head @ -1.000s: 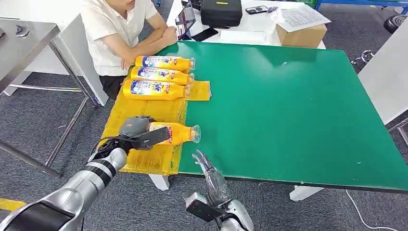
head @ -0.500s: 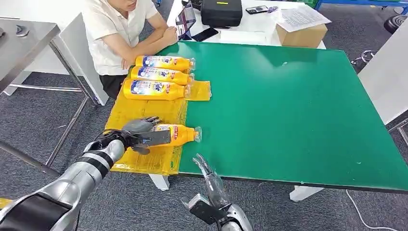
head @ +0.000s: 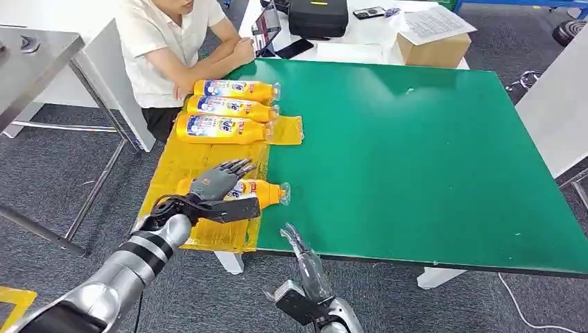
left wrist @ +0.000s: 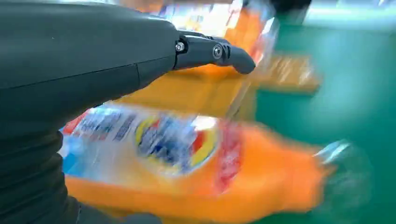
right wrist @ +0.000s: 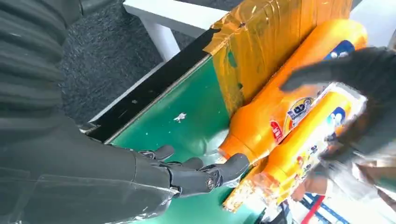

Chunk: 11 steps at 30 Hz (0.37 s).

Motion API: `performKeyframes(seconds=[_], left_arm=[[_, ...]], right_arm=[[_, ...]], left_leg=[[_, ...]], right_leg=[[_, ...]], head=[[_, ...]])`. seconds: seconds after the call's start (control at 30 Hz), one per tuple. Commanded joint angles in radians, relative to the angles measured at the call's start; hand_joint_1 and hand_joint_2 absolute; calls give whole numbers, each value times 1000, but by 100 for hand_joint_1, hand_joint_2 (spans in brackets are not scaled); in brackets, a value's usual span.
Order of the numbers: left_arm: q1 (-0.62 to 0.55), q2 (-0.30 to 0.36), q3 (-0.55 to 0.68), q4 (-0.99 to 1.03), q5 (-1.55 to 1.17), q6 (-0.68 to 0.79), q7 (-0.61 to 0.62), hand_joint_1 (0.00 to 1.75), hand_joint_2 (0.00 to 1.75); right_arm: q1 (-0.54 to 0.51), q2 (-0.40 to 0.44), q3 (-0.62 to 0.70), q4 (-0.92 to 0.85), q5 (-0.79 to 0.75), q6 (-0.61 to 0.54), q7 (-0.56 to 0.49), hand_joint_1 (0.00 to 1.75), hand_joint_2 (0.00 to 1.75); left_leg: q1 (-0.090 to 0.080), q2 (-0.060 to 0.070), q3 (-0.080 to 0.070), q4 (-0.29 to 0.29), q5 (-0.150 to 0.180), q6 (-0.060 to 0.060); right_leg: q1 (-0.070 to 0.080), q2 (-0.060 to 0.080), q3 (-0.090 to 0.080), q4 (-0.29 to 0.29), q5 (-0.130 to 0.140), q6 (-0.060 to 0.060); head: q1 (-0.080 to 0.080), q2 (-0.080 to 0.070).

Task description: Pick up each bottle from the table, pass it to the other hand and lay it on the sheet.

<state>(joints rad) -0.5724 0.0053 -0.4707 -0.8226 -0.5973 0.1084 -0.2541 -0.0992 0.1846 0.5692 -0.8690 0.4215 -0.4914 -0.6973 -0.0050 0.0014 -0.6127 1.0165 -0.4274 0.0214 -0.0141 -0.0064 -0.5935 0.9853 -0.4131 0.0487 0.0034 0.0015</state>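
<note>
the right hand [head: 303, 255] hangs at the near edge of the bench [head: 416, 152], fingers straight and apart, holding nothing; in the right wrist view its fingertips [right wrist: 233, 167] point toward the cap end of the nearest bottle [head: 258, 192] without touching it. just beyond and to the left of that hand, the left hand [head: 216, 184] hovers over the same bottle with its fingers spread apart and lifted off it, gripping nothing. the bottle lies on its side on the yellow sheet [head: 208, 159], its cap poking past the sheet's right edge onto the green bench top. in the left wrist view the bottle is blurred beneath the hand's fingers [left wrist: 233, 53]. farther from the left hand, well apart from the near bottle, three more bottles [head: 223, 129] lie side by side on the far part of the sheet, caps to the right. past them a person [head: 170, 48] sits at the far left corner of the bench, forearms resting on it. a cardboard box [head: 435, 48] and a black case [head: 319, 17] stand beyond the bench.
</note>
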Motion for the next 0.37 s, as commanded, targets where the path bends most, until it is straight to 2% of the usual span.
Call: performKeyframes(seconds=[0.03,0.07,0.13,0.37], left_arm=[[288,-107,89,-453,341,180,-136,0,175],[313,-119,111,-477,420,189,-137,0,175],[345,-118,119,-509,531,173,-133,0,175],[346,-110,112,-510,542,173,-135,0,175]], right_arm=[[72,-19,-44,-188,-381,181,-1,0,175],[107,-6,-91,-251,-441,205,-1,0,0],[143,-7,-112,-321,-501,287,-1,0,0],[152,-14,-117,-331,-502,296,-1,0,0]], left_leg=[[0,-2,1,0,-2,-1],[1,-1,3,0,-3,-1],[1,2,3,1,-5,-1],[1,0,0,0,-2,-1]], right_leg=[[0,-1,3,0,-3,-1],[1,0,4,0,-3,-1],[1,2,3,0,-4,-2],[1,0,0,-1,-2,-2]], head=[[0,0],[0,0],[0,0],[0,0]])
